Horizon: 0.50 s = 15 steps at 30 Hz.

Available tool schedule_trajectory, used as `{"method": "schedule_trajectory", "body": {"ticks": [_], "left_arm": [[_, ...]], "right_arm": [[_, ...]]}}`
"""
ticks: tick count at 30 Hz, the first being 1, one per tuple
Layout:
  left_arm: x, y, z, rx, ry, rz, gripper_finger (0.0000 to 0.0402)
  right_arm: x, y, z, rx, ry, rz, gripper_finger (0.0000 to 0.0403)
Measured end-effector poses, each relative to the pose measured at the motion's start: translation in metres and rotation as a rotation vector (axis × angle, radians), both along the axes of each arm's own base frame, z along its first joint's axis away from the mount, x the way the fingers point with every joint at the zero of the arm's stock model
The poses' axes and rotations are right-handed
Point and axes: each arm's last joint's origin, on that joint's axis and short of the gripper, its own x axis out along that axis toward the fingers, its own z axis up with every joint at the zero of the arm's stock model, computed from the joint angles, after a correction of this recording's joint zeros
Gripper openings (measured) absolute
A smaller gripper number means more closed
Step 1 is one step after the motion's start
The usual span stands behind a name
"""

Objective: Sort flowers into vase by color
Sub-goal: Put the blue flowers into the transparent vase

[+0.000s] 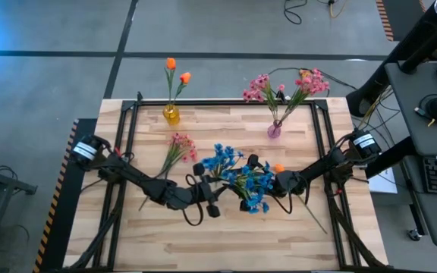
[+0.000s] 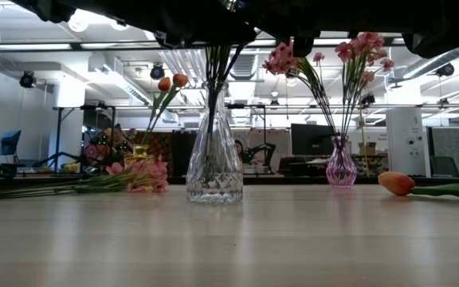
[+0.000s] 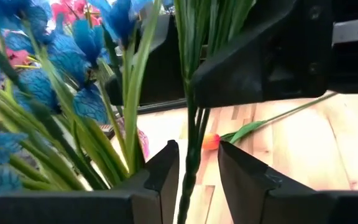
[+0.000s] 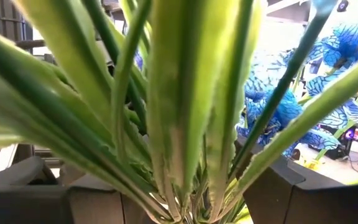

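Blue artificial blossom clusters (image 1: 241, 176) on thin green stalks stand bunched in the clear cut-glass vase (image 2: 214, 163) at mid-table, directly under both tools. The left gripper (image 3: 197, 168) sits just beside the bunch with its fingers (image 3: 166, 171) part-open around one green stalk (image 3: 191, 155); whether they press it cannot be told, so it looks like a stem being steered down into the vase mouth or just let go. The right gripper (image 1: 283, 182) faces it from the opposite side, fingers (image 4: 278, 180) part-open about the gathered stalks, seemingly corralling them upright so they do not splay. Well beyond the tools, two orange tulip-like buds (image 1: 177, 70) fill a small yellow vase (image 1: 171, 114) and pink sprays (image 1: 287, 85) a small pink vase (image 1: 275, 130). A pink spray (image 1: 179, 145) beside the left arm and an orange bud (image 1: 278, 168) near the right gripper lie unsorted on the wooden table (image 1: 203, 243).
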Motion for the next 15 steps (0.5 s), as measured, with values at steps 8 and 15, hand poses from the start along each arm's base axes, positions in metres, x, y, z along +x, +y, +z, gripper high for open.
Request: {"method": "schedule_trajectory", "body": {"ticks": [8,15], "left_arm": [[0.0006,-0.0004,-0.0012,0.025,0.009,0.057,0.0053],[-0.0005,-0.0013,0.0,0.034,0.008,0.068,0.0007]], "right_arm": [[0.0,0.0001,0.0,0.0,0.0,0.0,0.0206],[0.0,0.0002,-0.0001,-0.001,0.001,0.004,0.0206]]}}
